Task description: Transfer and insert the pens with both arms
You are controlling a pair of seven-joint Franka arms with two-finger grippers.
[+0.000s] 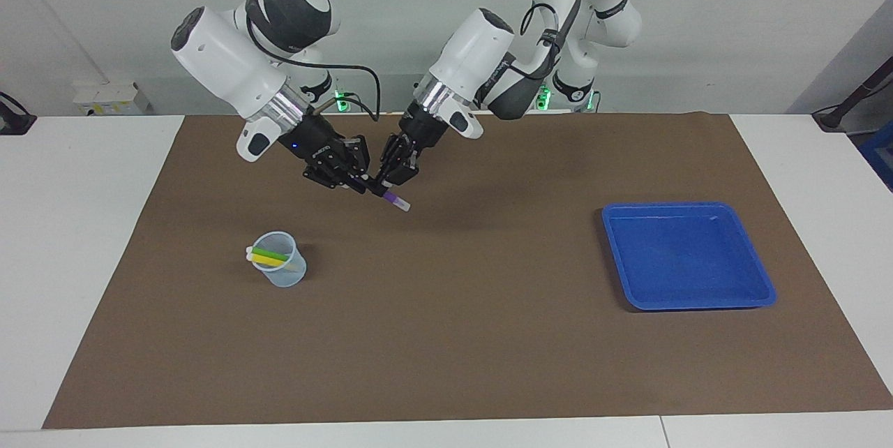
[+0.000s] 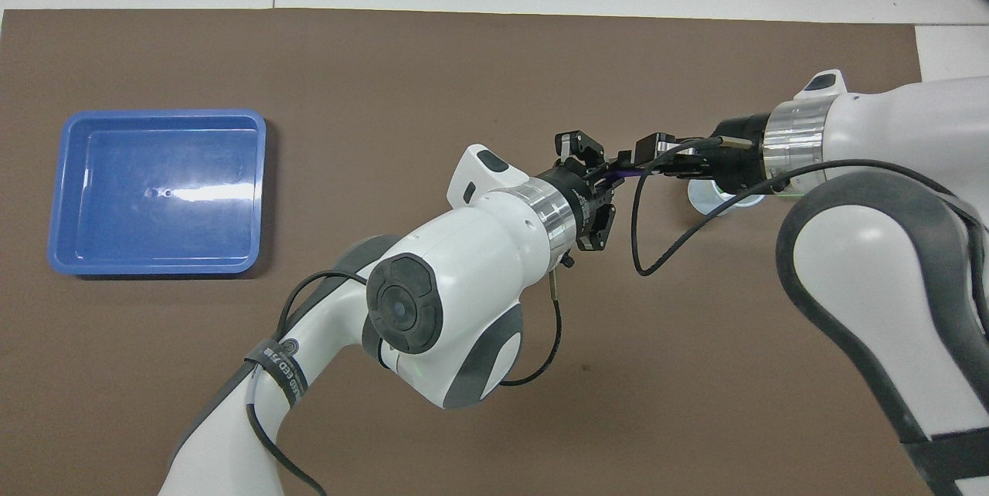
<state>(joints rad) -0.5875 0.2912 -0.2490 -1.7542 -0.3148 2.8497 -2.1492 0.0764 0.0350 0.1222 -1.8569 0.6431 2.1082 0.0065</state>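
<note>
Midair, purple pen (image 1: 392,195) tilted, whitish end lowest.

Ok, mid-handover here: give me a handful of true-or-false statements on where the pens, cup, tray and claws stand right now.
1. The yellow pen and green pen sit in the clear cup. True.
2. The purple pen lies in the blue tray. False: it is up in the air between both claws, and the tray holds no pens.
3. The left claw and right claw meet at the purple pen. True.
4. The cup stands inside the tray. False: it stands on the brown mat, toward the right arm's end.
</note>
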